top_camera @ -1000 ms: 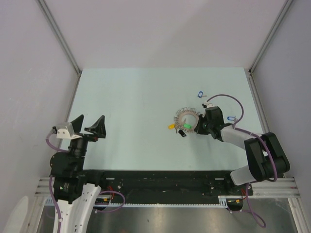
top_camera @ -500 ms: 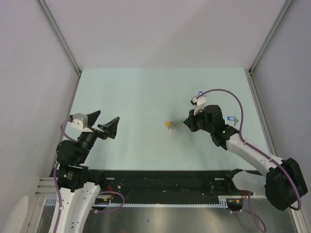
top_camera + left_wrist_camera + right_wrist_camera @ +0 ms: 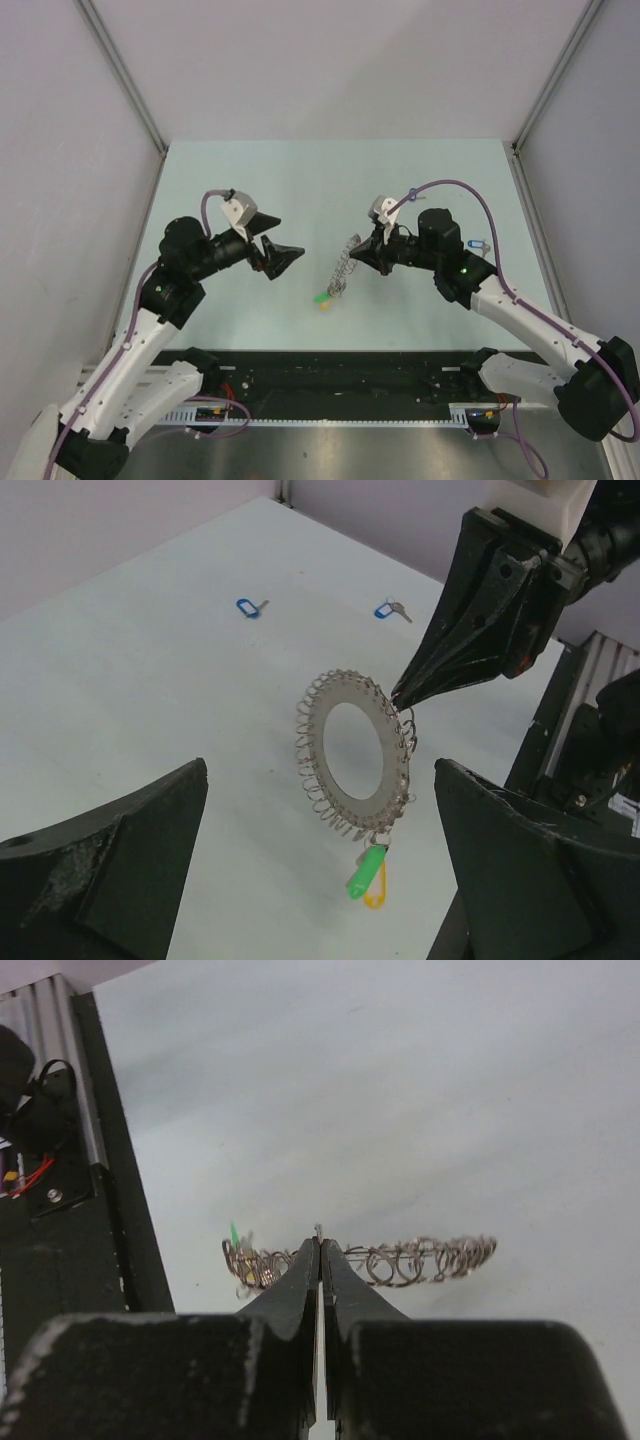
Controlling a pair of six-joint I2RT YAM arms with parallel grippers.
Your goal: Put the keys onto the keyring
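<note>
My right gripper [image 3: 356,256] is shut on the rim of the keyring [image 3: 341,272], a round silver ring fringed with small wire loops. It holds the ring in the air, above the table. A green tag [image 3: 321,296] and a yellow tag hang from the ring's low end. In the left wrist view the keyring [image 3: 362,811] faces me, pinched by the right fingertips [image 3: 415,685]. In the right wrist view the keyring [image 3: 430,1258] is edge-on. My left gripper [image 3: 290,236] is open and empty, left of the ring. Two blue-tagged keys [image 3: 248,607] [image 3: 390,609] lie on the table behind it; both of them show in the top view [image 3: 476,241].
A black rail [image 3: 340,370] runs along the table's near edge and also shows in the right wrist view [image 3: 60,1160]. A purple cable [image 3: 450,187] loops over the right arm. Grey walls enclose the pale table [image 3: 300,180] at the back and sides.
The right gripper has lifted the keyring off the table and carried it left. The left arm has swung in from the near left, its open gripper now facing the ring.
</note>
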